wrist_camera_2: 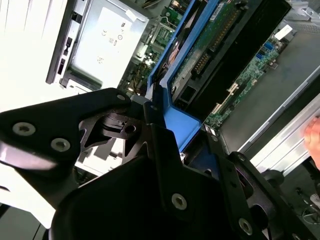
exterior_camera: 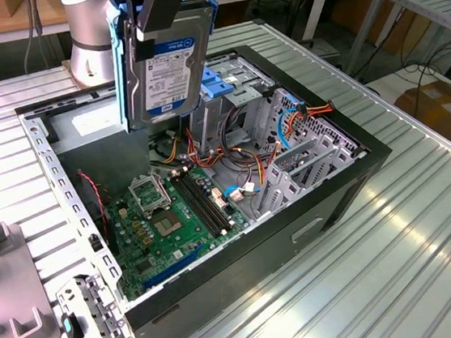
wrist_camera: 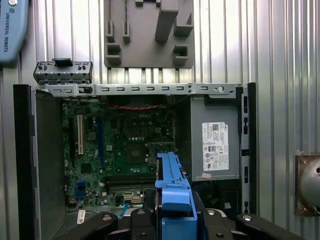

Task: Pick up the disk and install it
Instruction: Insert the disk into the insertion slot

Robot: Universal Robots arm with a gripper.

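Observation:
The disk [exterior_camera: 167, 74] hangs upright above the open computer case [exterior_camera: 355, 162], over its back half near the power supply. Its white label with a blue top band faces the exterior camera, and blue rails run along its sides. My gripper [exterior_camera: 156, 18] is shut on the disk's top end. In the second wrist view the black fingers [wrist_camera_2: 165, 165] clamp the blue rail [wrist_camera_2: 176, 122], and the disk's [wrist_camera_2: 220, 40] circuit-board side shows beyond them. In the first wrist view the disk's blue rail [wrist_camera: 172, 187] sits edge-on between the gripper [wrist_camera: 172, 222] parts, above the motherboard [wrist_camera: 120, 145].
The grey power-supply box [wrist_camera: 215, 145] fills one corner of the case. A drive cage with a light-blue bracket [exterior_camera: 224, 83] stands at the exterior view's right, with orange and blue cables beside it. A grey fixture [exterior_camera: 11, 291] and a loose metal bracket [exterior_camera: 92, 319] lie outside the case.

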